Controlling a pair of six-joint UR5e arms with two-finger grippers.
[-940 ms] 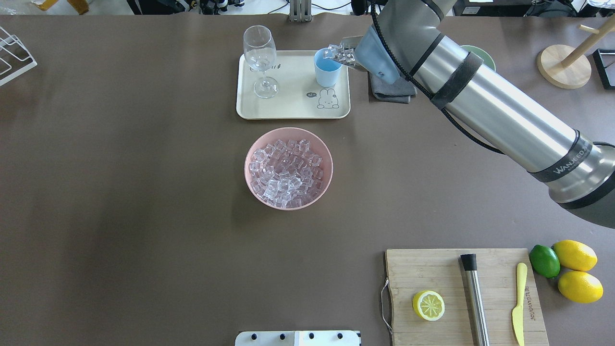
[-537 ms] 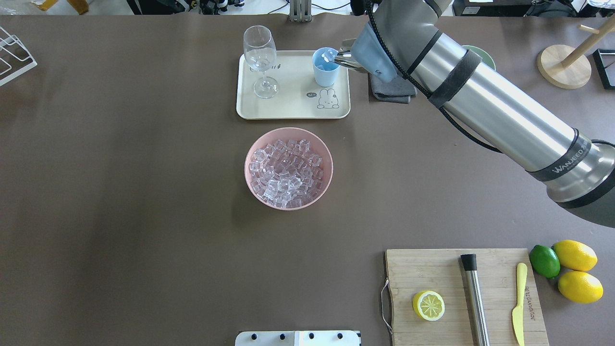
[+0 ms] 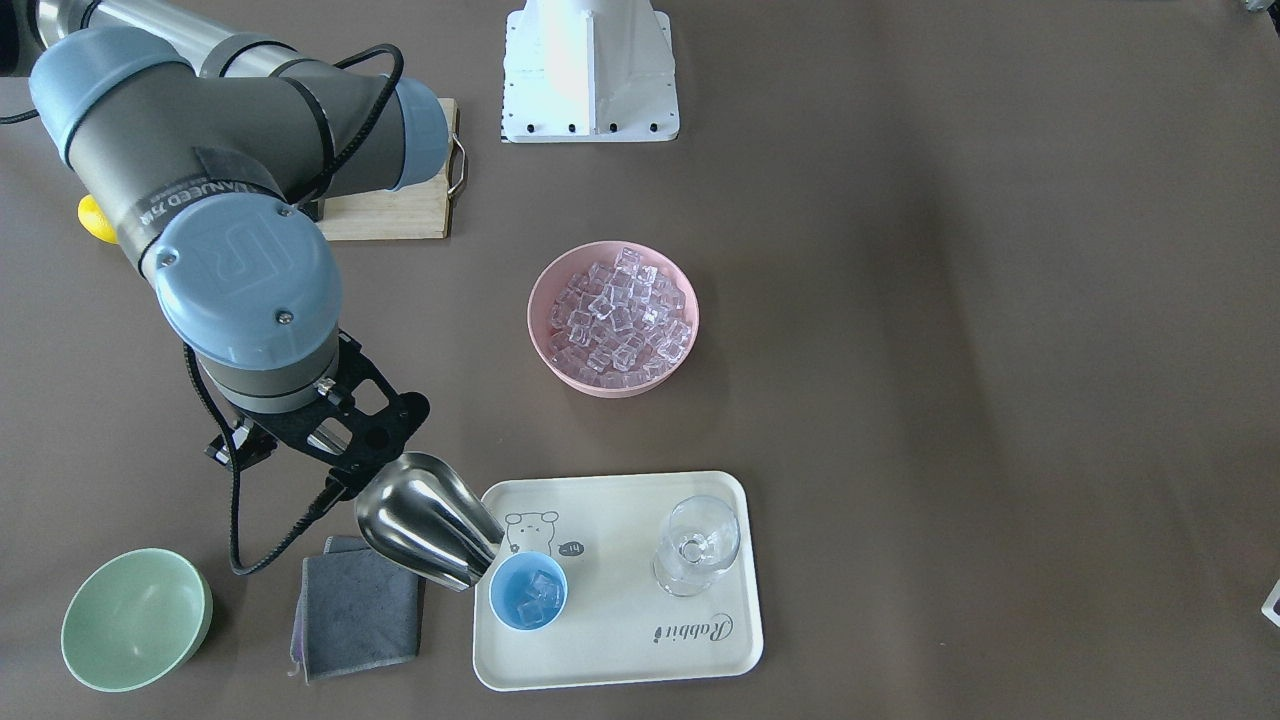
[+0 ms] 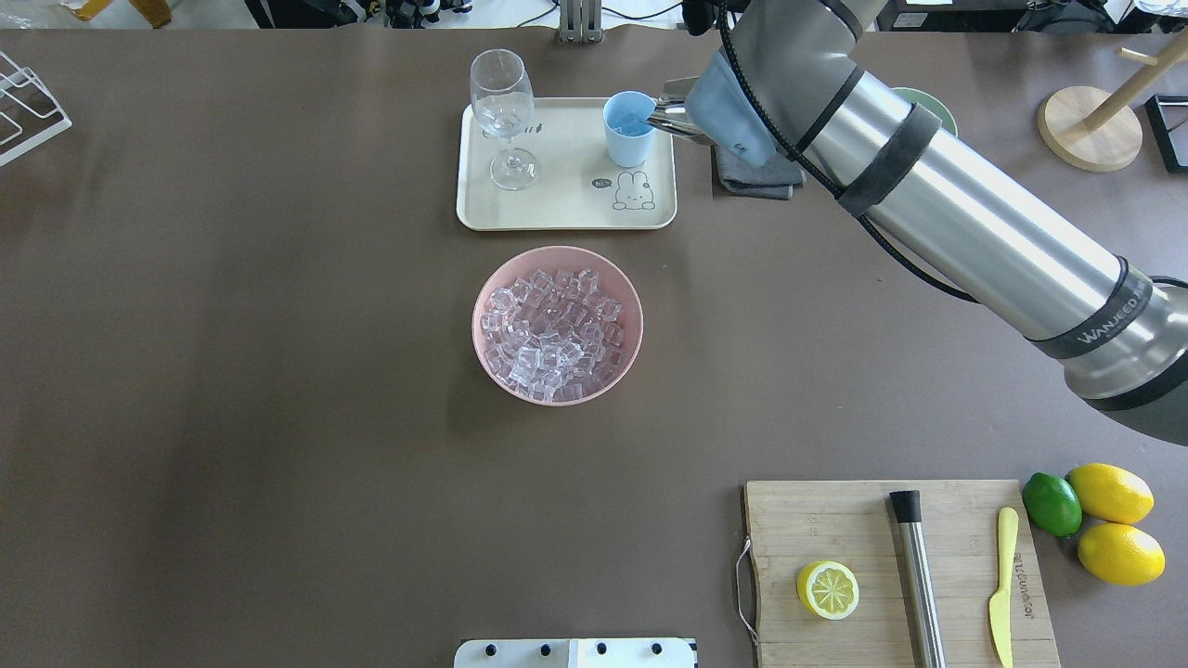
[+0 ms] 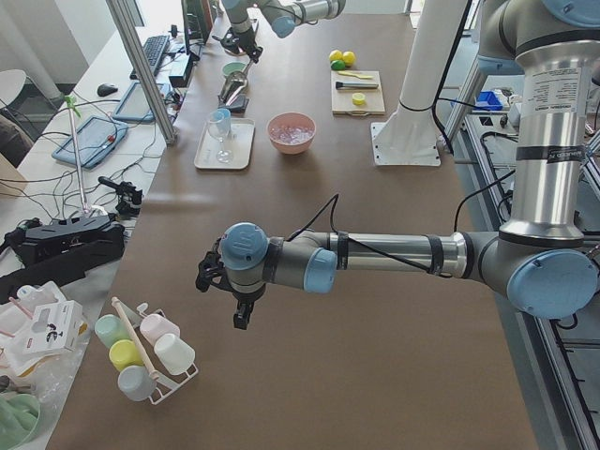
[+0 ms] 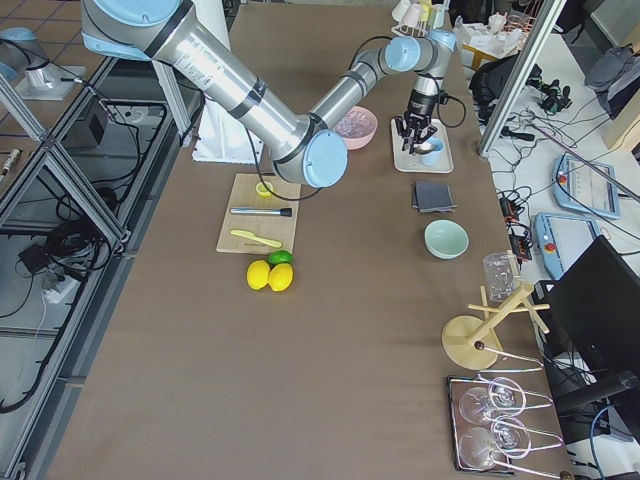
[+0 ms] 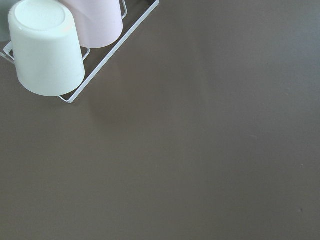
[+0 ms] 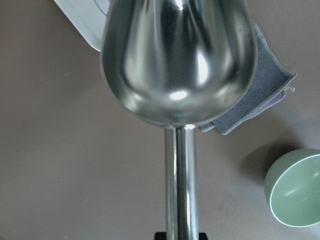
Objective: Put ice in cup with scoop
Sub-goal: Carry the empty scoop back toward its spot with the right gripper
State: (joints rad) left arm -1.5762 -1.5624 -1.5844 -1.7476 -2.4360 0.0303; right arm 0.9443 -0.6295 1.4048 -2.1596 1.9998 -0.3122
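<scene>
The brown counter (image 4: 278, 417) carries everything. The right arm (image 4: 974, 232) reaches far across it to the cream tray (image 3: 580, 650), which I take as the reference. The left arm (image 5: 375, 251) hangs well apart from the tray, near a wire rack of tumblers (image 5: 150, 361). The left pincer (image 5: 242, 314) shows only from the side, so I cannot tell if it is wide or narrow.

The pink bowl (image 3: 536, 305) stands near the tray, on the side toward the robot's base, and is full of ice (image 3: 620, 320). A grey cloth (image 3: 360, 610) lies just beside the tray's edge on the robot's right.

The right pincer (image 3: 362, 440) is closed on the handle of the scoop (image 3: 425, 520). The scoop hangs above the cloth-side edge of the tray. Its long axis runs from the pincer down toward the cup (image 3: 508, 602), and its lip is tipped low at the cup's rim. Its shiny inside shows, and no cube remains there.

The cup stands on the tray in the corner nearest the cloth, and the wine glass (image 3: 697, 545) stands on the tray's other half. A few cubes of ice (image 3: 540, 590) lie in the cup.

In my judgement the pouring is finished. The cup lies straight ahead of the right pincer along the handle, and the right arm is by far the nearer one. The withdrawal should therefore go back along this line and upward. Otherwise the lip may push the light cup over.
</scene>
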